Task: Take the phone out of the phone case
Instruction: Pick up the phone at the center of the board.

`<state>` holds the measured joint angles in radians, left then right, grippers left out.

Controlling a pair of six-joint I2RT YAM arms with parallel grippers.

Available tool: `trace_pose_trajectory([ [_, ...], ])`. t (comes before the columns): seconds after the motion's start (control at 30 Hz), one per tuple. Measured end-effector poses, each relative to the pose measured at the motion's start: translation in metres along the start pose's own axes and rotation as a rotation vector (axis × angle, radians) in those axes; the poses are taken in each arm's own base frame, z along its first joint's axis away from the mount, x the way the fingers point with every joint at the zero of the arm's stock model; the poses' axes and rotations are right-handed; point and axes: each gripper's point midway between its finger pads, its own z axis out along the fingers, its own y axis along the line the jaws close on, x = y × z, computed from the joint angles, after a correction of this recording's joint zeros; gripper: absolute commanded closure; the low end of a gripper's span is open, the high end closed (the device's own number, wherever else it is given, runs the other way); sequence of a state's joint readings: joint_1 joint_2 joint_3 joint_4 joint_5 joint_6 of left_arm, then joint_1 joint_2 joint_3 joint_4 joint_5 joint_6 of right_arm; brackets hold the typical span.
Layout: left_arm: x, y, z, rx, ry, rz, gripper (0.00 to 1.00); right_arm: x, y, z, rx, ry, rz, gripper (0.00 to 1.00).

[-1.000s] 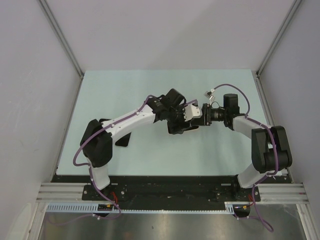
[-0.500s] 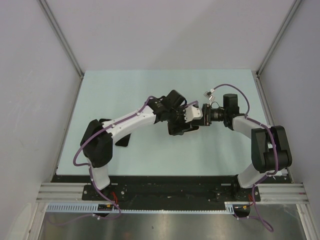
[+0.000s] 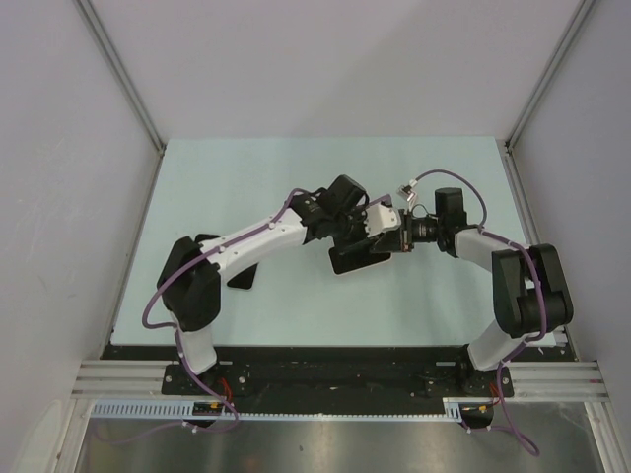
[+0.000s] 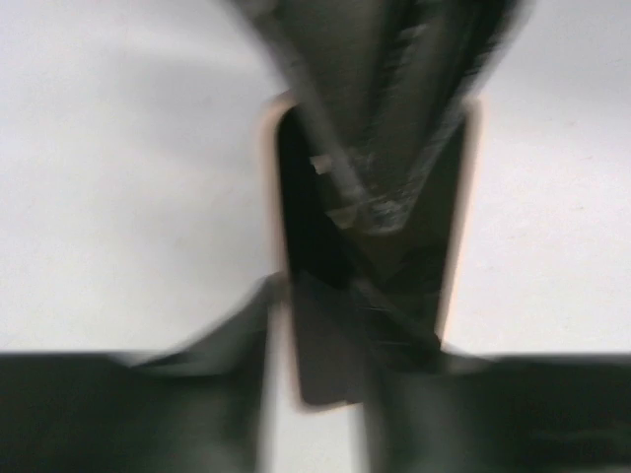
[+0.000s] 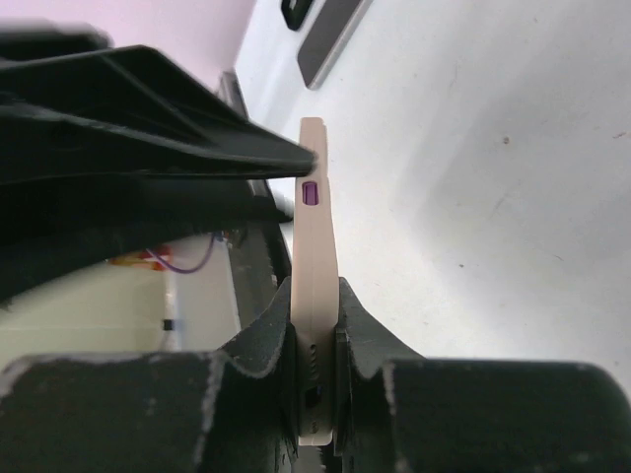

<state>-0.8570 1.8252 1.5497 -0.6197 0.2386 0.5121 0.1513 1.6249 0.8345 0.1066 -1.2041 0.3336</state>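
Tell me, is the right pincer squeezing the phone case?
Yes. The right pincer is shut: both fingers press the cream phone case between them.

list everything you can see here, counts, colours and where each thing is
phone case: one, cream rim with a purple button, dark face, mid-table between both arms; whether the phone is inside cannot be told
dark slabs: two, one black with a silvery edge, flat on the table beside the left arm, the other partly hidden behind the arm
table: one, pale green, under everything
purple cables: two, one along each arm
left gripper: one, black and white, at the case; grip unclear
right gripper: one, black, jaws clamped on the case's edge
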Motion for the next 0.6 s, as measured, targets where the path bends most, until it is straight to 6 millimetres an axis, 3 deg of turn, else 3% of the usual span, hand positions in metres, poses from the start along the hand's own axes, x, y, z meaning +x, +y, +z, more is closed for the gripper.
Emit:
trace_pose_trajectory([
  [0.27,-0.009,0.011,-0.011,-0.053,-0.036,-0.005,0.68,0.003,0.001,0.001,-0.016,0.01,-0.032,1.0],
  [0.47,-0.016,0.016,-0.037,-0.084,-0.081,-0.012,0.36,-0.003,-0.003,-0.007,-0.002,-0.016,-0.037,1.0],
  [0.5,-0.019,0.019,-0.043,-0.094,-0.096,-0.015,0.12,-0.005,-0.003,-0.009,0.001,-0.023,-0.041,1.0],
  [0.53,-0.023,0.023,-0.053,-0.103,-0.121,-0.023,0.0,-0.006,-0.002,-0.01,0.003,-0.028,-0.047,1.0],
  [0.6,-0.031,0.03,-0.079,-0.121,-0.183,-0.048,0.0,-0.01,-0.002,-0.015,0.009,-0.043,-0.061,1.0],
])
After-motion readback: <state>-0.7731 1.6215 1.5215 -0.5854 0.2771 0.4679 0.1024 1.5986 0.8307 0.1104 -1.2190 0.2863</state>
